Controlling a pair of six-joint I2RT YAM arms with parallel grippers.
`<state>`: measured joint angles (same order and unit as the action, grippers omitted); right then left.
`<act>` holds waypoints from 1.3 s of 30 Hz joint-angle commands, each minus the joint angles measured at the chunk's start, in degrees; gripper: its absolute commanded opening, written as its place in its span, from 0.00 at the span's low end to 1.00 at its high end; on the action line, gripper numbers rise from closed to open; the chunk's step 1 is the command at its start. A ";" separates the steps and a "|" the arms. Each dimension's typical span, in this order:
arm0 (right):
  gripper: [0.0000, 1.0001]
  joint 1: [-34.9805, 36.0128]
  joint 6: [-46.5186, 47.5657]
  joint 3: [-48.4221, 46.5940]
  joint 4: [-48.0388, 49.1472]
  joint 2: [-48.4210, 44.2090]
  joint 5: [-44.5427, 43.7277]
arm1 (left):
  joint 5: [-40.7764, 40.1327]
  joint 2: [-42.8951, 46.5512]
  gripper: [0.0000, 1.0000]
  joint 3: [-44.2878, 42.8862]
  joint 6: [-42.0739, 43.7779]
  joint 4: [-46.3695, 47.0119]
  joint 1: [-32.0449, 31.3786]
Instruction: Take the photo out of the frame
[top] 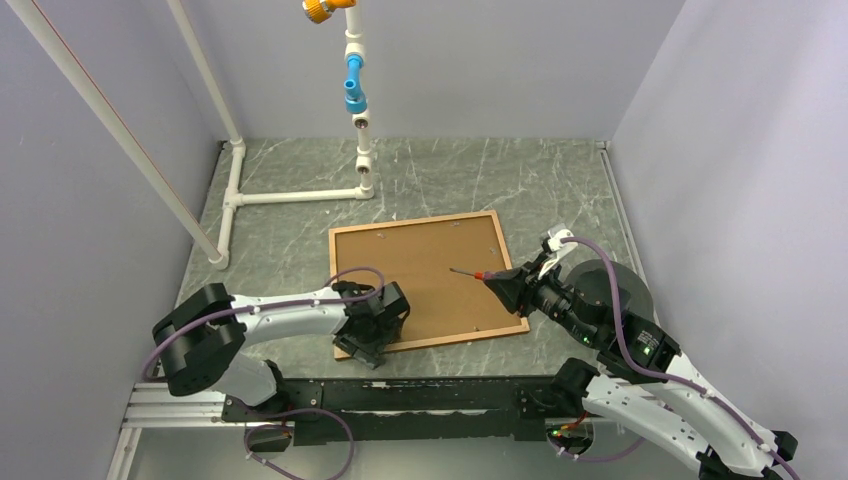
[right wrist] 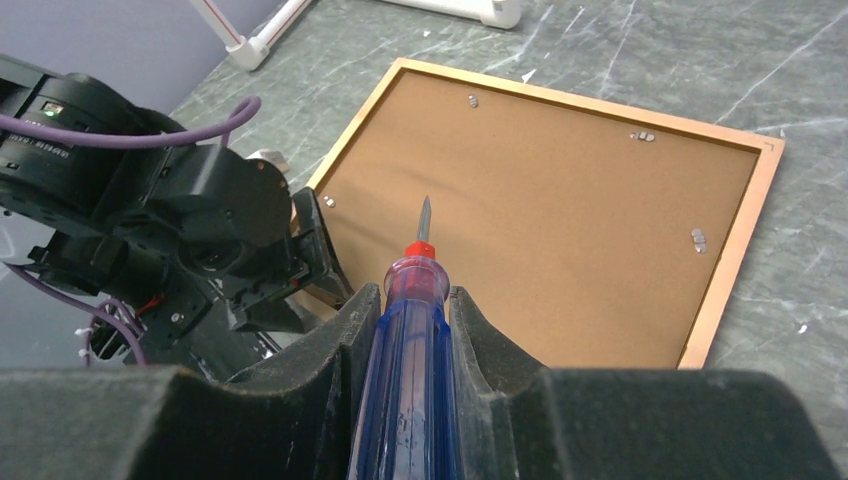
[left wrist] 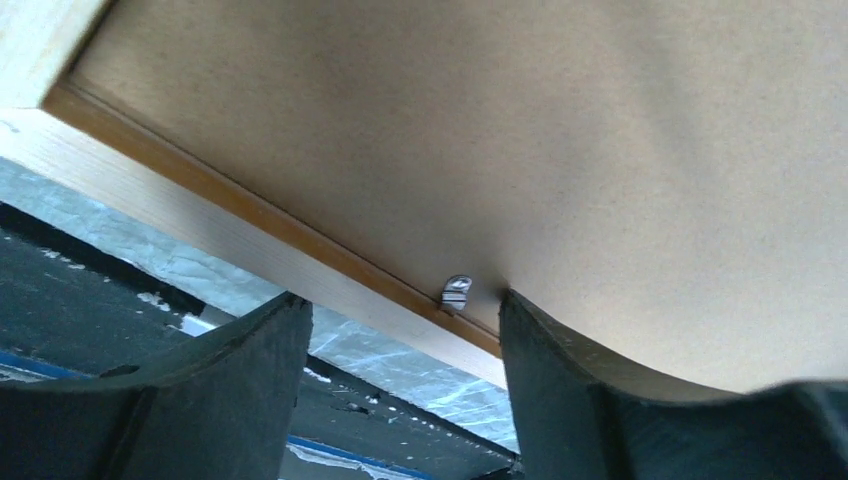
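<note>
L tool (left wrist: 402,305) apart astride near edge of frame (left wrist: 250,248); R tool (right wrist: 414,300), angled down, clamped on screwdriver (right wrist: 408,380).

frame (top: 415,222) on table (top: 560,180), pipe stand (top: 300,196) behind

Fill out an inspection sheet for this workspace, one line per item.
Surface: grey marbled table, pale veins.
Job's things: frame lies face down, brown backing board uppermost, metal clips along its edges; photo not visible.
Clutter: nothing seen.
Grippers: left hand open at the frame's near-left corner, one finger outside the frame, the other over the board; right hand shut on a blue-handled screwdriver, tip over the board.
Cables: purple cables run along both arms.
Surroundings: white pipe structure at far left; plain walls on three sides.
</note>
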<state>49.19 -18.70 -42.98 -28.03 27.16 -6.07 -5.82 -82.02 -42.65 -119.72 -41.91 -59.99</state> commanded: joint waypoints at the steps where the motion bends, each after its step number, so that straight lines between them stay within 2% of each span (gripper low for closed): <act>1: 0.00 0.21 -0.90 0.00 1.40 -0.10 0.94 | 0.07 -2.93 0.65 -3.34 -28.76 -5.01 0.66; 5: 0.00 0.30 -0.90 -0.17 1.14 -0.18 0.65 | 0.31 -3.85 0.39 -1.78 -28.00 -3.77 0.66; 9: 0.00 0.30 -0.92 -0.02 1.21 -0.72 0.11 | -1.68 -3.81 0.23 -0.55 -24.99 -2.56 0.66; 11: 0.00 0.25 -0.90 0.00 1.29 -0.52 -0.06 | -2.91 -3.84 0.17 -0.82 -22.93 -3.25 0.66; 15: 0.00 0.30 -0.90 -0.17 1.14 0.43 -0.17 | -3.94 -3.61 0.15 -0.97 -20.55 -5.88 0.66; 21: 0.00 0.33 -0.97 0.18 1.74 1.58 -0.59 | -8.05 0.49 0.12 3.29 -18.54 -3.82 1.09; 24: 0.00 0.29 -0.93 -0.04 1.63 2.61 -0.60 | -9.94 1.05 0.08 2.80 -12.61 -4.35 3.67; 27: 0.00 0.29 -0.93 -0.08 1.58 3.43 -0.61 | -12.51 0.94 0.00 1.17 -7.58 -7.07 6.27; 30: 0.00 0.23 -0.90 -0.06 1.53 3.98 -0.86 | -15.25 0.84 0.00 -0.61 -1.90 -9.94 9.42; 32: 0.00 0.37 -0.84 -0.08 1.49 4.47 -0.84 | -17.02 1.57 0.00 -1.07 2.97 -9.52 11.14; 36: 0.00 0.41 0.21 -0.38 2.06 7.07 1.46 | -20.06 3.56 0.00 -0.74 19.28 -4.93 14.69; 39: 0.00 0.43 1.12 -0.61 3.32 10.97 6.32 | -19.61 5.14 0.00 0.26 31.39 -1.11 17.59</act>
<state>49.23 -18.50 -42.68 -27.86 34.39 -4.97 -20.84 -79.92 -43.00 -106.94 -44.64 -45.54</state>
